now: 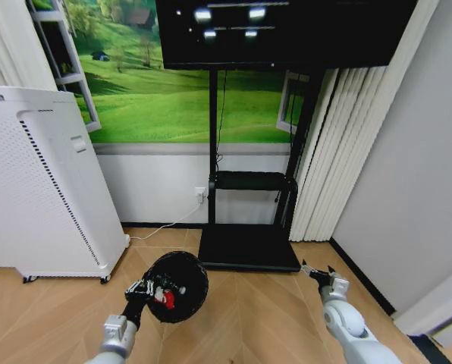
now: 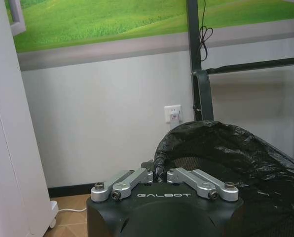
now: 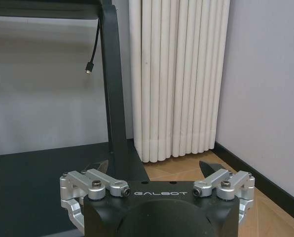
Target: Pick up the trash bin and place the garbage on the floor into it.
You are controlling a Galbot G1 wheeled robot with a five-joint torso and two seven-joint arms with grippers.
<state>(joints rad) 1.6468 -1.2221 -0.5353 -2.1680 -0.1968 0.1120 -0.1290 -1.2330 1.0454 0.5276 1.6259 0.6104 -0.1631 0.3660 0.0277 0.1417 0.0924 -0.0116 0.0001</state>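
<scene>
The bin [image 1: 177, 287] is already lifted: the left tool [image 1: 152, 289] pinches its rim, fingers pressed together on the near edge, so the bin hangs just ahead of it, tipped with its mouth toward the camera. A red-and-white piece [image 1: 165, 296] shows at the mouth, beside the fingers; whether it lies inside I cannot tell. Other litter on the wooden floor [image 1: 256, 311] is not visible here. The bin is round, dark mesh with a crinkled glossy liner. The right tool [image 1: 318, 273] hovers spread and empty, well apart.
</scene>
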